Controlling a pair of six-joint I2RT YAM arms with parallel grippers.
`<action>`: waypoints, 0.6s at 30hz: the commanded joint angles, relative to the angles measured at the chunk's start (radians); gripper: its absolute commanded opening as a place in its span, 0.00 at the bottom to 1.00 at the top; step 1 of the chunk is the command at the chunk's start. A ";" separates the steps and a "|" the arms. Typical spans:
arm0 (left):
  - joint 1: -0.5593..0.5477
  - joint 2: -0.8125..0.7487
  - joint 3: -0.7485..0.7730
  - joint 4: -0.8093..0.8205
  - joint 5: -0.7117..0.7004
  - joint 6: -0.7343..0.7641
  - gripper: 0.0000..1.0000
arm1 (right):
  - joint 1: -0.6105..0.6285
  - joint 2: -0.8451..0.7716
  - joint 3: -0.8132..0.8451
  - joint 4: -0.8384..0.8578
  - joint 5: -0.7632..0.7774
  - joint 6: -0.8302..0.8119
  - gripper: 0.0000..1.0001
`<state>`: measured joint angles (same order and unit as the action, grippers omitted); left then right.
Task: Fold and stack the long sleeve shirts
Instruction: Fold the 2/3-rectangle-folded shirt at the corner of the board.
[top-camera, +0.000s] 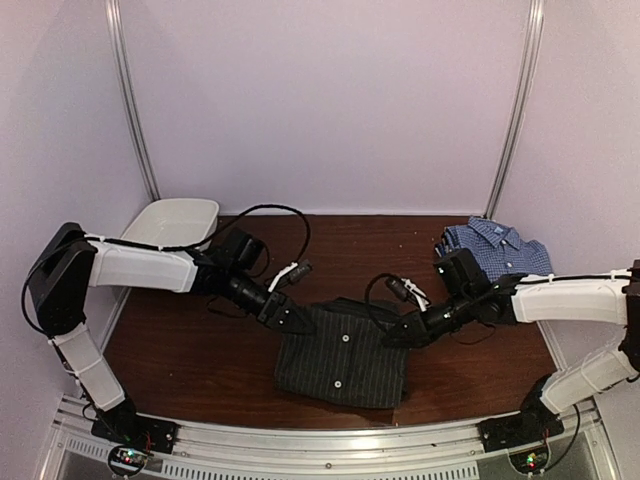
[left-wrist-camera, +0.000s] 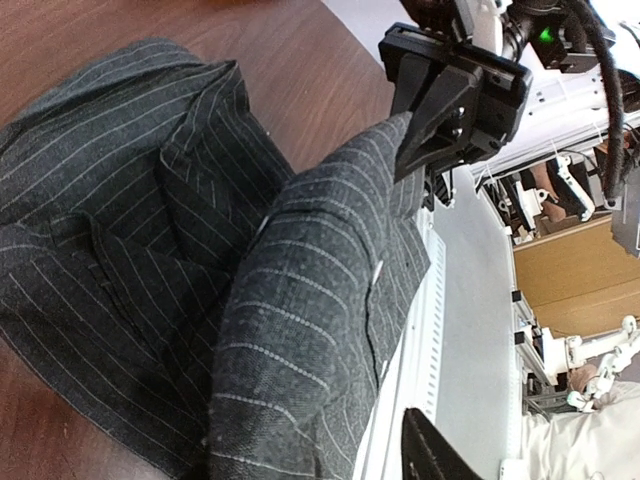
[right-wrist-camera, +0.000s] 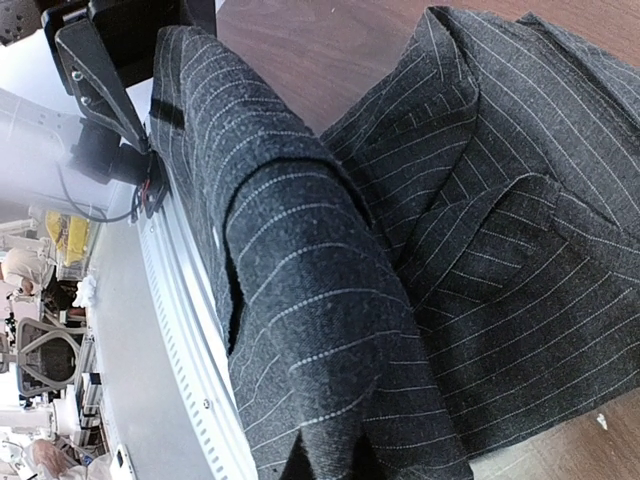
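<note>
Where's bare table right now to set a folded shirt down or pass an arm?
Bare table at the back centre, between the white tub and the blue check shirt; also left and right of the black pinstriped shirt. Crowded: the middle, where the left gripper and right gripper meet at that shirt's far edge.

The black pinstriped shirt (right-wrist-camera: 500, 200) lies on the wooden table (right-wrist-camera: 300, 40) — one fold raised.

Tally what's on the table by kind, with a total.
Shirts: 2 (black shirt, blue shirt)
Tub: 1
Total: 3
</note>
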<state>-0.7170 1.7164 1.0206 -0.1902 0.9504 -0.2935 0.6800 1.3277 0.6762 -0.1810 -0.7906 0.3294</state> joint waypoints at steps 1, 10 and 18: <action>0.002 0.010 -0.039 0.177 -0.026 -0.008 0.49 | -0.039 -0.004 -0.024 0.067 -0.052 0.007 0.00; 0.002 0.064 -0.041 0.365 -0.053 -0.065 0.28 | -0.087 0.028 -0.050 0.155 -0.122 0.045 0.00; 0.002 0.023 -0.088 0.509 -0.045 -0.195 0.00 | -0.091 0.010 -0.086 0.178 -0.052 0.071 0.35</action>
<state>-0.7170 1.7748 0.9565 0.1795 0.9031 -0.4164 0.5957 1.3617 0.6140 -0.0471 -0.8806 0.3885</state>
